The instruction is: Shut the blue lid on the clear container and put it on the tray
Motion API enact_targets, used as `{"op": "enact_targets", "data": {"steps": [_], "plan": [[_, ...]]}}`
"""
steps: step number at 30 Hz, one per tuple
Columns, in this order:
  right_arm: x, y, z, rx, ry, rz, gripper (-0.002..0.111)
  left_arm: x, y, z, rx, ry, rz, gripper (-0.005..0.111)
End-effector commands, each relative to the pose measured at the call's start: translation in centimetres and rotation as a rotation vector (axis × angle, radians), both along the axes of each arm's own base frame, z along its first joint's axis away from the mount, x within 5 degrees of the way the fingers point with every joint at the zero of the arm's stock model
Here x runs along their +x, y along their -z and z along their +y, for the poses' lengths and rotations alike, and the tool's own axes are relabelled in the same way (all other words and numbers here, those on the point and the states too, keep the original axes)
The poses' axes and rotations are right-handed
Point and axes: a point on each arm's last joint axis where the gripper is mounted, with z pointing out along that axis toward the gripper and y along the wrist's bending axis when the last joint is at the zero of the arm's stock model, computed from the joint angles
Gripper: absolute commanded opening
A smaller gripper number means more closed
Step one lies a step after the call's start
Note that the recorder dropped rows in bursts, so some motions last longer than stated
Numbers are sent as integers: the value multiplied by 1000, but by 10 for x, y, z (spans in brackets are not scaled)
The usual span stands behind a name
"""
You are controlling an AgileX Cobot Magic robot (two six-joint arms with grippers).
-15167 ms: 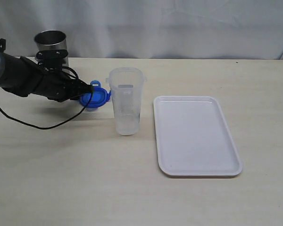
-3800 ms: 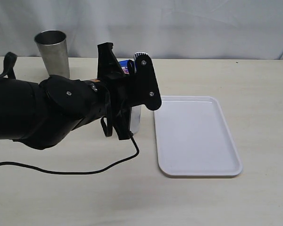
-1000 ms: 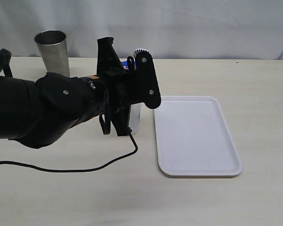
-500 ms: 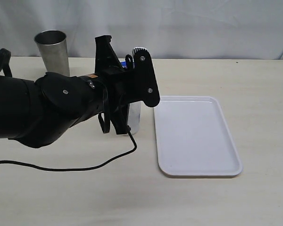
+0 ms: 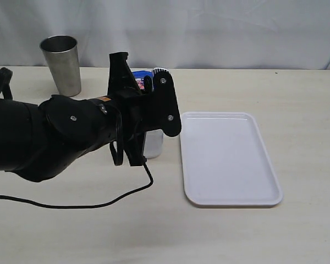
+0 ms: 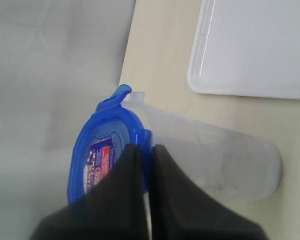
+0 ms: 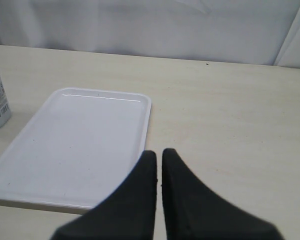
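1. The left gripper (image 6: 145, 147) had its jaws pinched almost together on the rim of the lid (image 6: 97, 145).
2. The lid sat on top of the container (image 6: 215, 160), with one flap sticking up.
3. The container stood upright on the table (image 5: 264, 231), just beside the tray (image 5: 228, 159), not on it.
4. The right gripper (image 7: 159, 152) hung near the tray, jaws closed on nothing.
5. A metal cup (image 5: 61, 63) stood well apart, behind the left arm.

Saw a shiny metal cup (image 5: 61, 63) standing upright, mouth open, toward the far left of a pale wood-grain table (image 5: 154, 236). Noted creased white cloth (image 5: 220, 27) hanging behind, and a tiny dark speck (image 5: 275, 72) near the far edge.
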Motion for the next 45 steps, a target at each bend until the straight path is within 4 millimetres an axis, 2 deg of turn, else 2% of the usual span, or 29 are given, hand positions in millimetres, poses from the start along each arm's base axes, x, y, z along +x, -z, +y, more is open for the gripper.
{"op": "enact_targets", "data": {"steps": [1,16,24,45], "plan": [[0,0,0,7,5,-7,5,-3,0,-1,26,27,-11,0],[0,0,0,7,5,-7,5,-4,-3,-5,10,72,-25,0],[0,0,0,7,5,-7,5,-2,-3,-2,-18,16,-12,0],[0,0,0,7,5,-7,5,-3,-2,-3,-23,24,4,0]]}}
